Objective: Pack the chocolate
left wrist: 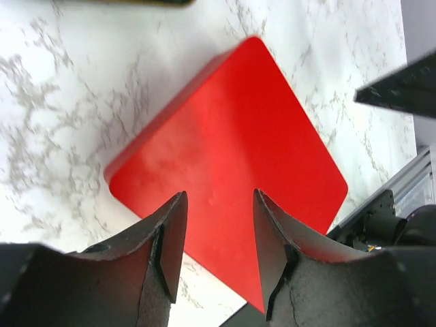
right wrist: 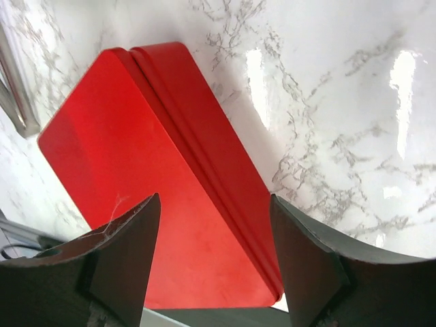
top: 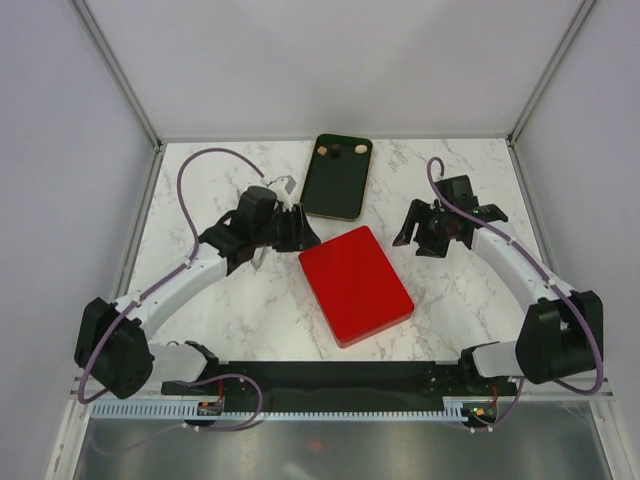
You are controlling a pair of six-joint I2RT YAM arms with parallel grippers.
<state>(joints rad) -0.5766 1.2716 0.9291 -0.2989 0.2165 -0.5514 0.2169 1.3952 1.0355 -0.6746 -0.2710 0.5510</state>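
While the chocolate (top: 322, 150), a few tiny tan and dark pieces, sits at the far end of a dark tray (top: 336, 190) at the far middle of the marble table (top: 460, 300), a red box (top: 355, 285) lies just near of the tray. The left gripper (left wrist: 218, 204) hangs at the box's left, the right gripper (right wrist: 214, 204) at its right, both with jaws spread and holding nothing

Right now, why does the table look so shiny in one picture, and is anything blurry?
Right wrist view: light glares in white streaks on the glossy marble table. Left wrist view: the near left pincer looks dark and soft, the red box sharper. Top view: even light, faint shadows.
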